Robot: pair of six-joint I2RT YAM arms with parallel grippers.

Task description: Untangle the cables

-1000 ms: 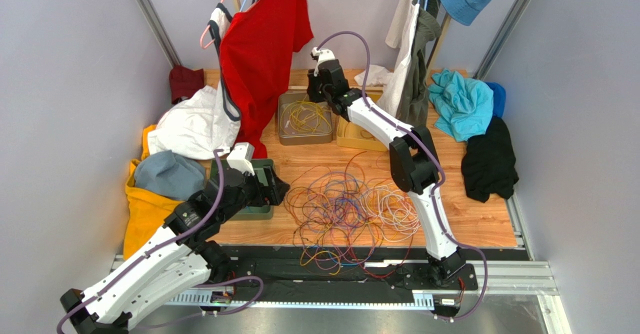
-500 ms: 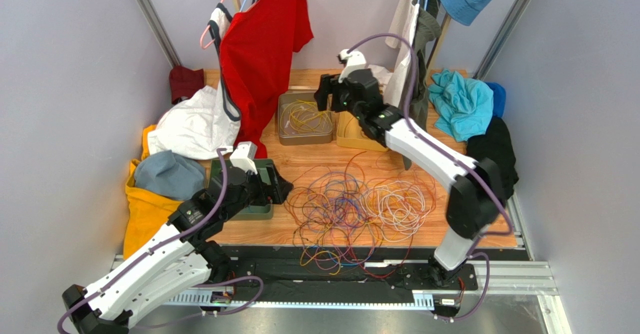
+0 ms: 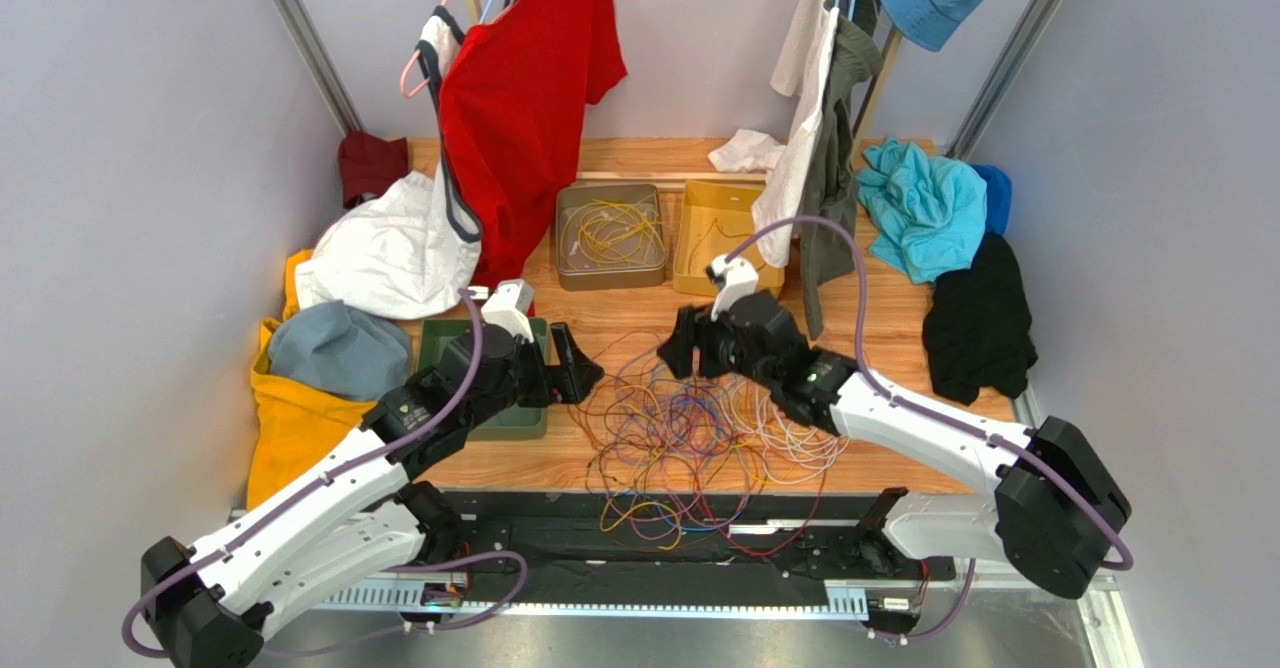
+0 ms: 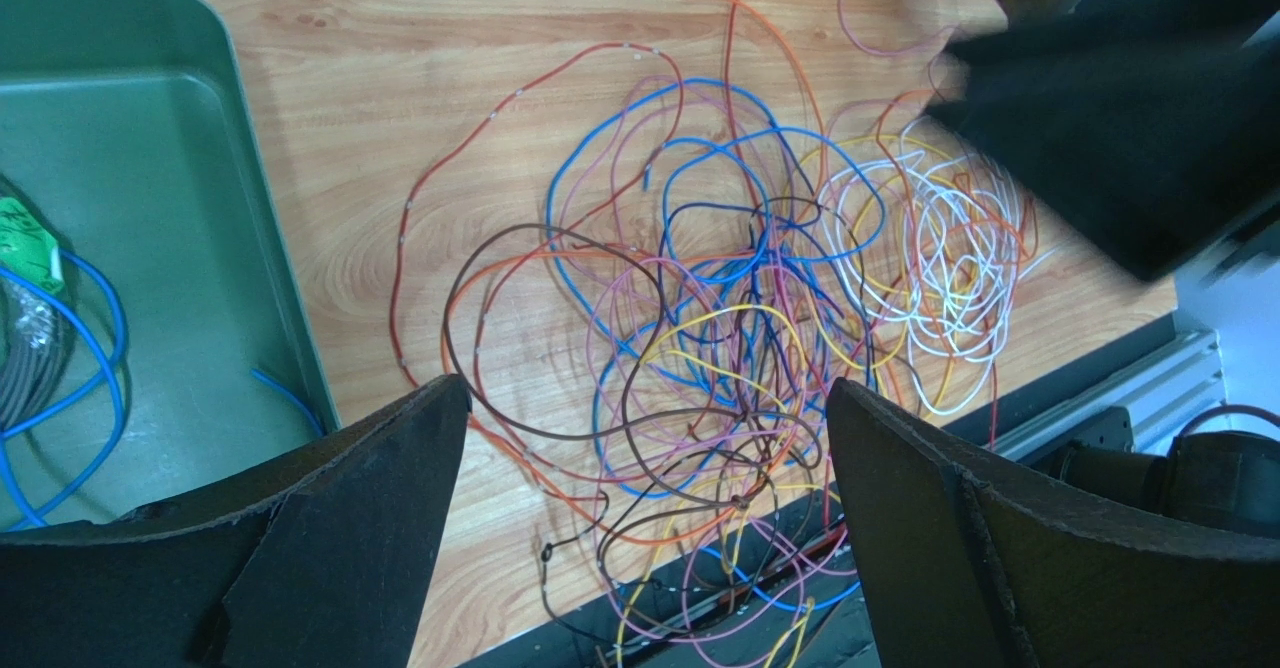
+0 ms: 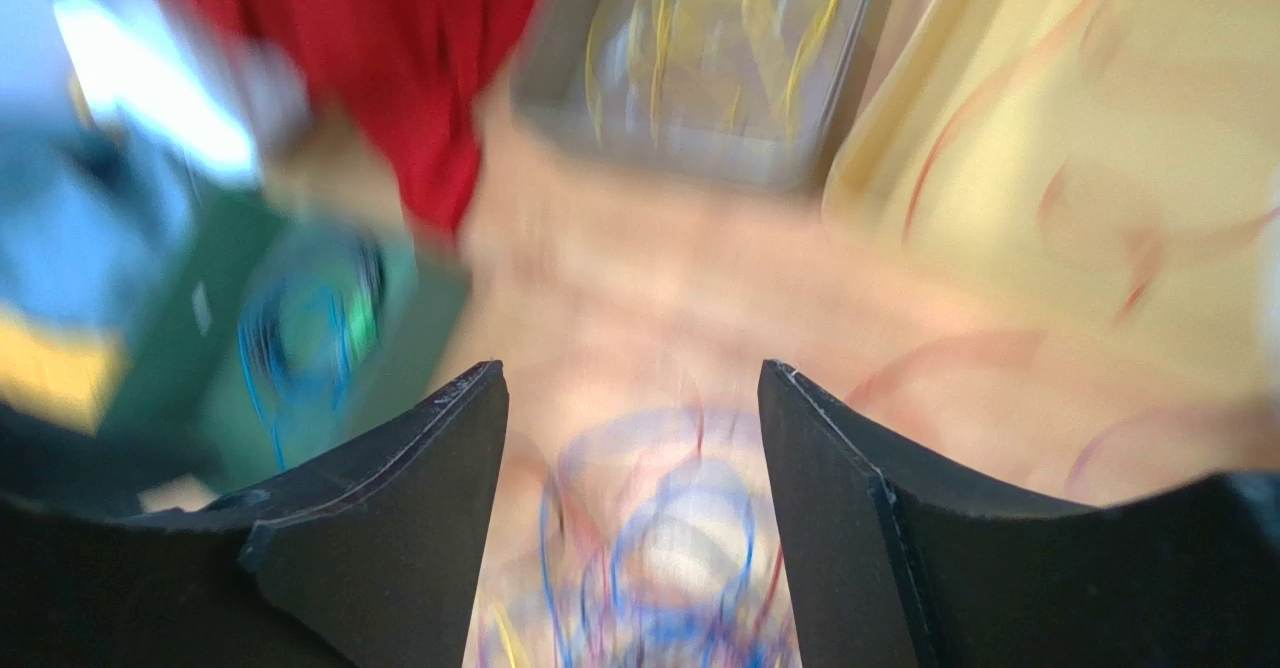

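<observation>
The cables [image 3: 699, 428] lie as a loose tangle of blue, orange, purple, yellow, brown and white loops on the wooden table, and some hang over its near edge. My left gripper [image 3: 583, 371] hovers at the pile's left edge, open and empty. In the left wrist view the tangle [image 4: 721, 323] spreads below the left gripper [image 4: 646, 388]. My right gripper [image 3: 676, 356] hangs over the pile's far side, open, with nothing between its fingers. The right wrist view is blurred, with the right gripper [image 5: 631, 371] above the cables [image 5: 676, 548].
A green tray [image 3: 451, 341] holding a blue cable [image 4: 75, 338] sits left of the pile. At the back stand a grey tray [image 3: 568, 233] with yellow wires and a yellow tray [image 3: 694, 241] with an orange one. Clothes hang and lie around the table's back and sides.
My right arm swung from over the back trays down toward the pile, and its jaws opened. My left gripper shifted slightly right toward the tangle.
</observation>
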